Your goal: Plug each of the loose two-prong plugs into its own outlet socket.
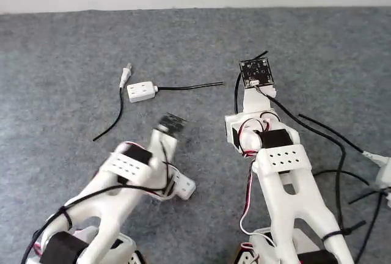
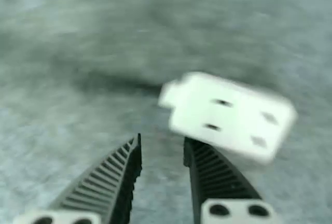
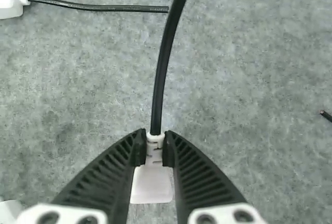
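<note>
Beside an outlet block (image 2: 228, 115), the left claw (image 2: 162, 149) gapes, seemingly holding nothing; the right claw (image 3: 151, 146) pinches a plug (image 3: 151, 182), and pushing could skid the block.

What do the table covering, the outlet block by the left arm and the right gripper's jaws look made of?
Table covering: grey felt or low carpet, matte; fuzzy fibres show.
Outlet block: seemingly smooth white moulded plastic, rounded edges.
Right gripper, jaws: black ridged plastic, matte, possibly printed.
</note>
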You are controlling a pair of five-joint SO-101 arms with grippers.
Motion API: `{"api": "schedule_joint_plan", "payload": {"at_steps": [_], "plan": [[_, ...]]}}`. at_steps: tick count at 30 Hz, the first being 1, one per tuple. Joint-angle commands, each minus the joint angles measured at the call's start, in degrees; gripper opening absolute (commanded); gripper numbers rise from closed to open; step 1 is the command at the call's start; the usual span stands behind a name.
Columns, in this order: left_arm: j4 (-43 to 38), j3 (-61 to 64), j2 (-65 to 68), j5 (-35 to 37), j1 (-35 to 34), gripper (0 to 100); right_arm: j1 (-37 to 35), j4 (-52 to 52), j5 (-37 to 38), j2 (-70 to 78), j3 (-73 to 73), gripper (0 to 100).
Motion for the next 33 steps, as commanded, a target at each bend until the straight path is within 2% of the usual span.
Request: {"api": "schedule_joint_plan", "payload": {"at_steps": [1, 4, 10, 19, 23, 28, 33], "plan": [[0.3, -0.2, -1.8, 0.6, 4.7, 13, 0.5, -1.2, 0.6, -2.1, -0.8, 0.9], [-0.1, -0.4, -1.8, 0.6, 3.1, 13, 0.5, -1.2, 0.6, -2.1, -0.8, 0.9], [-2.2, 0.0, -1.4, 2.9, -8.1, 13, 0.0, -1.2, 0.6, -2.1, -0.6, 0.9], [-6.2, 2.3, -1.3, 6.1, -19.0, 13, 0.0, -1.2, 0.6, -2.1, -0.6, 0.9], [-9.2, 1.5, -1.3, 12.2, -20.7, 13, 0.0, -1.2, 0.6, -2.1, -0.6, 0.9], [-10.5, -1.6, -0.8, 14.9, -20.7, 13, 0.0, -1.2, 0.6, -2.1, -0.6, 0.9], [-11.6, -8.5, 10.0, 16.0, -20.8, 9, 0.0, -0.9, 0.7, -2.1, -0.6, 0.9]]}}
